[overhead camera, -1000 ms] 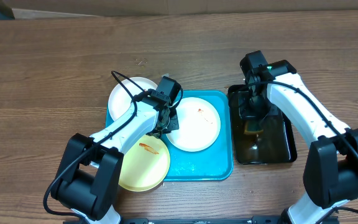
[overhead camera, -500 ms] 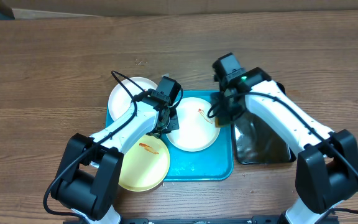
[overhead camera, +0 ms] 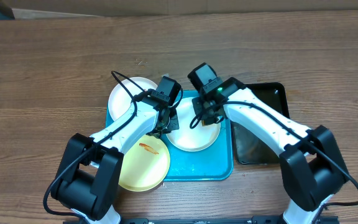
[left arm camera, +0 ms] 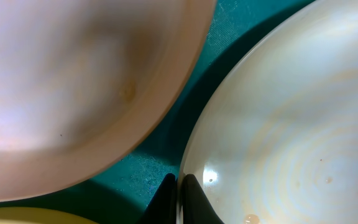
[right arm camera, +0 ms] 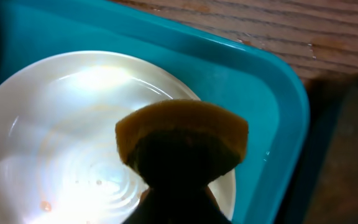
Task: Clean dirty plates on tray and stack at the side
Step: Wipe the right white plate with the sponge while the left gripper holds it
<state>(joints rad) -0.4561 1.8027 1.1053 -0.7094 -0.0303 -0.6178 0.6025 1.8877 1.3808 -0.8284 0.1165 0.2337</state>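
Observation:
Three dirty plates show in the overhead view. A white plate (overhead camera: 191, 135) lies in the middle of the turquoise tray (overhead camera: 201, 167). My left gripper (overhead camera: 169, 124) is shut on its left rim, and in the left wrist view the thin rim (left arm camera: 194, 155) runs between my closed fingertips (left arm camera: 166, 193). My right gripper (overhead camera: 206, 117) is shut on a yellowish sponge (right arm camera: 182, 134), low over that plate's (right arm camera: 61, 137) right part; whether the sponge touches it I cannot tell. A second white plate (overhead camera: 126, 98) lies at the tray's upper left. The pale yellow plate (overhead camera: 143, 167) at lower left carries an orange smear (overhead camera: 148, 148).
A smaller black tray (overhead camera: 263, 134) lies right of the turquoise tray, with my right arm crossing above it. Brown wooden table (overhead camera: 55, 62) surrounds both trays. The yellow plate overhangs the turquoise tray's lower left corner.
My right arm has swung left from the black tray, bringing the sponge over the middle white plate. The left arm has not moved.

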